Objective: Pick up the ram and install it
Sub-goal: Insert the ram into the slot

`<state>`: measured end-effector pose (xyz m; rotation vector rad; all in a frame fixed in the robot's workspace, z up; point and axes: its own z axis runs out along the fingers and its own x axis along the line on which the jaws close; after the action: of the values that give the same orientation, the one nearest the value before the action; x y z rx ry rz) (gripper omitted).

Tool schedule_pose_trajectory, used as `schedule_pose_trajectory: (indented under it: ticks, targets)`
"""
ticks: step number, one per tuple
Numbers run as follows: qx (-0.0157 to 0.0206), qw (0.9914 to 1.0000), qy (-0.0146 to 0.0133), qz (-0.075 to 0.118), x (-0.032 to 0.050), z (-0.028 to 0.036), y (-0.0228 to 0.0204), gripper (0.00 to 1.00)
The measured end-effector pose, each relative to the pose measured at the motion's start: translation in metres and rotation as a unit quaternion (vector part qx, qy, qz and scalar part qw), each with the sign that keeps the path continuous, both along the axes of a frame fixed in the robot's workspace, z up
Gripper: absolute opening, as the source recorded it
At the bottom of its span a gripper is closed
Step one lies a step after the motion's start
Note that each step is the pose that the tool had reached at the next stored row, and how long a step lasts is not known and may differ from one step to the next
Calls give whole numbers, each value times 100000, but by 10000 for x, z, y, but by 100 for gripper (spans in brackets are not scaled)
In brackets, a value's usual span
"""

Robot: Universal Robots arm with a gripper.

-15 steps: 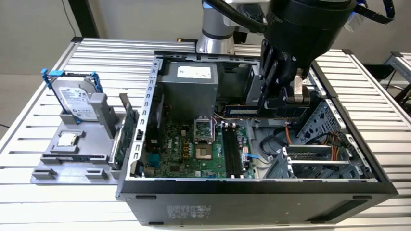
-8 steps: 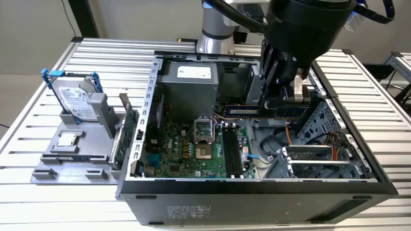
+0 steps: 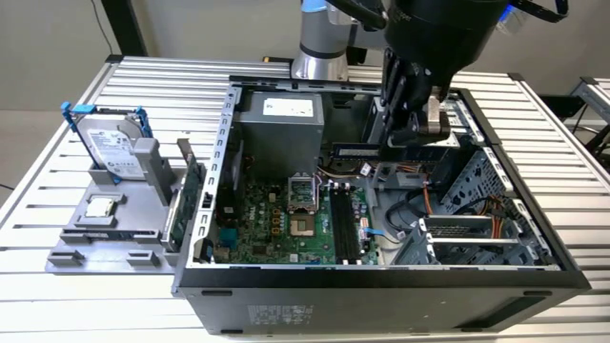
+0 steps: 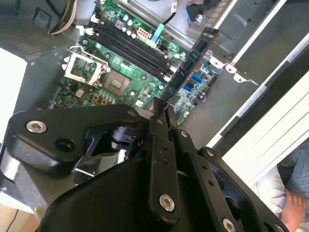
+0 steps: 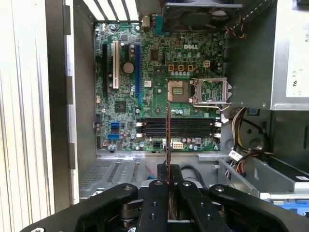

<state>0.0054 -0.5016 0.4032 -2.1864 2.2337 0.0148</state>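
In the exterior view, the ram [image 3: 362, 151] is seen carried level by the gripper [image 3: 419, 139], high over the open computer case [image 3: 381, 300] and well clear of the motherboard [image 3: 276, 229]. It is judged to be light, thin and stiff yet fragile, and best gripped on its flat faces near the middle, away from the contacts. In the second wrist view, the fingers [image 4: 157, 125] are clamped on the middle of the ram [image 4: 190, 63], which juts straight out beyond the fingertips. In the first wrist view, the ram [image 5: 168, 130] is shown edge-on in the gripper [image 5: 169, 169], crossing above the black slots [image 5: 178, 126].
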Motion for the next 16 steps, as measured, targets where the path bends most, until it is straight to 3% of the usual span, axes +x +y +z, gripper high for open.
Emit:
schedule_pose_trajectory:
  ticks: [8, 16]
  targets:
    - [14, 100000, 27, 83, 0, -8, 169, 0]
    - [178, 99989, 28, 1475, 0, -22, 265, 0]
